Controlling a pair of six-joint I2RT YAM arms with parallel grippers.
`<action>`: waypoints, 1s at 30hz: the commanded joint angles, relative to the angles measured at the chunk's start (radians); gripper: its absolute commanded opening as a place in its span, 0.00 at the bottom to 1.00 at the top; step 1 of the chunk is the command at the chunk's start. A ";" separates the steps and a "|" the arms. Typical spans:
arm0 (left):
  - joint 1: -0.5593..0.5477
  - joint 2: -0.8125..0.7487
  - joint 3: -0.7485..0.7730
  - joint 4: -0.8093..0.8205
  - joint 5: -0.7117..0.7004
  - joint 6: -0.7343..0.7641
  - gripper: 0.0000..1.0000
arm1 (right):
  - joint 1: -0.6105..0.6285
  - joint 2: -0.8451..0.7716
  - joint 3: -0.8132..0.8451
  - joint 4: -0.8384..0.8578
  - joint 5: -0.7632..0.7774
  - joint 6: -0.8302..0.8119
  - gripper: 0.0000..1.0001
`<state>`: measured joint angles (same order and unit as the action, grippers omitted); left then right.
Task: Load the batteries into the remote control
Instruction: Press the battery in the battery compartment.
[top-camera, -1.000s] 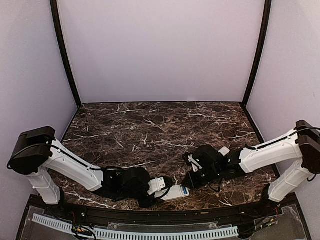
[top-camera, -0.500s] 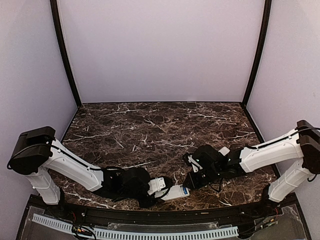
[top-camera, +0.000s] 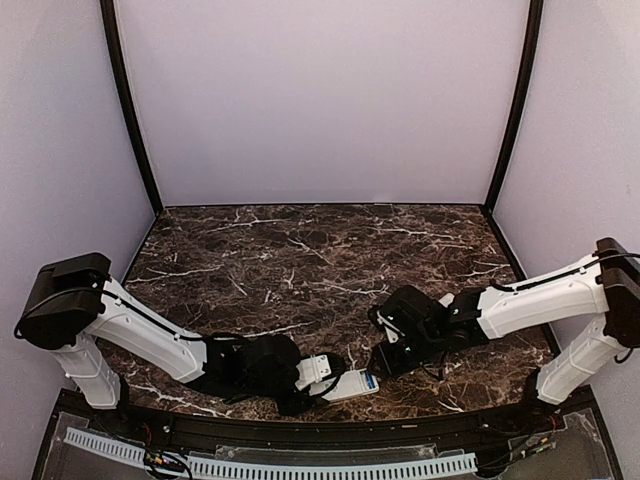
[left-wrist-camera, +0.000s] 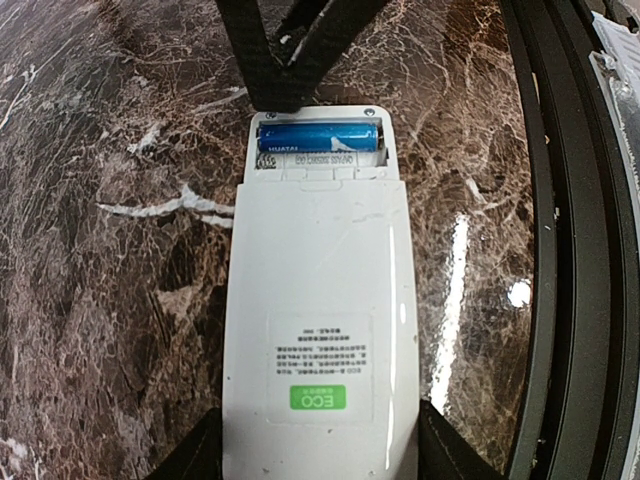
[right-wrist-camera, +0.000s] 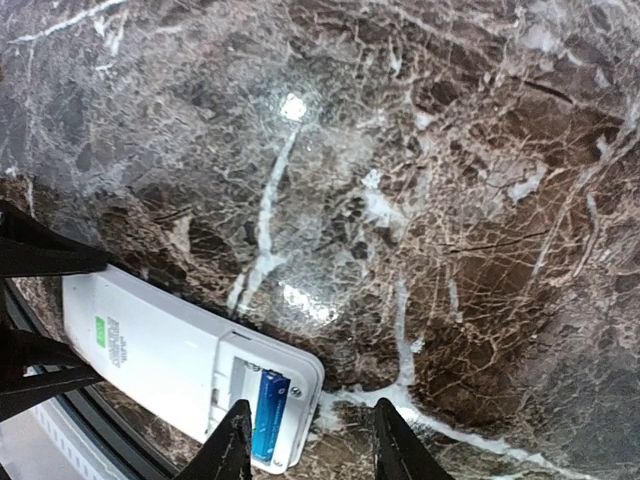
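The white remote control (left-wrist-camera: 320, 300) lies back up near the table's front edge, its green label toward my left wrist. My left gripper (left-wrist-camera: 320, 450) is shut on its sides. The battery bay at the far end is uncovered, with a blue battery (left-wrist-camera: 320, 137) lying crosswise in it. My right gripper (right-wrist-camera: 312, 440) hovers open over that end; one fingertip (right-wrist-camera: 235, 445) stands beside the battery (right-wrist-camera: 268, 415) and the other is over bare marble. The top view shows the remote control (top-camera: 350, 385) between my left gripper (top-camera: 322, 375) and my right gripper (top-camera: 385, 362).
The dark marble table (top-camera: 300, 260) is bounded by a black raised rim (left-wrist-camera: 560, 250) just beside the remote. A white slotted cable strip (top-camera: 270, 465) runs below the front edge. Purple walls close in the back and sides.
My right gripper has opened and drawn slightly back from the remote's end, leaving the blue battery in the bay. My left gripper and the remote have stayed put.
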<state>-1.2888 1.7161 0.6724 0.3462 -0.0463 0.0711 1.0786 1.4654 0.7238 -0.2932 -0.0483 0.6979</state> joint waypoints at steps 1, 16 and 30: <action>0.006 0.022 -0.042 -0.174 -0.050 0.019 0.29 | 0.019 0.071 0.027 0.000 -0.003 0.013 0.38; 0.006 0.022 -0.042 -0.174 -0.050 0.019 0.29 | 0.052 0.106 0.014 0.001 0.042 0.046 0.10; 0.006 -0.064 -0.002 -0.256 -0.027 0.049 0.62 | 0.047 -0.017 0.092 -0.113 0.121 0.016 0.22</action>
<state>-1.2888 1.7039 0.6735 0.3244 -0.0475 0.0711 1.1233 1.5185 0.7734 -0.3370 0.0151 0.7307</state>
